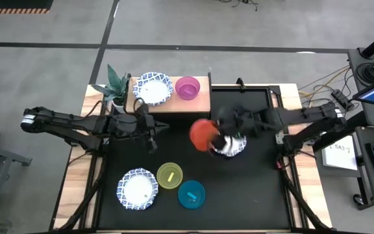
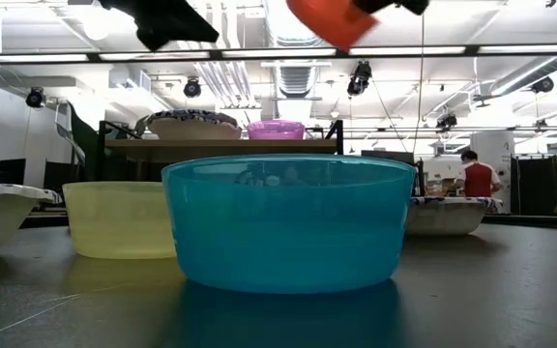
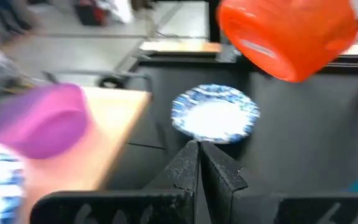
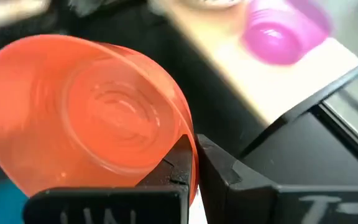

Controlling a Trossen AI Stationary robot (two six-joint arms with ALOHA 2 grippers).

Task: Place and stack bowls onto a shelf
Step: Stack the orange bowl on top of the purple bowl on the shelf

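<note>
The right gripper is clamped on the rim of the red bowl, holding it in the air above the black mat, just in front of the shelf. The bowl is tilted on its side, its opening facing the right wrist camera. On the shelf, a white patterned bowl and the purple bowl sit upright, side by side. The left gripper, fingers pressed together and empty, hovers near the shelf's front edge.
</note>
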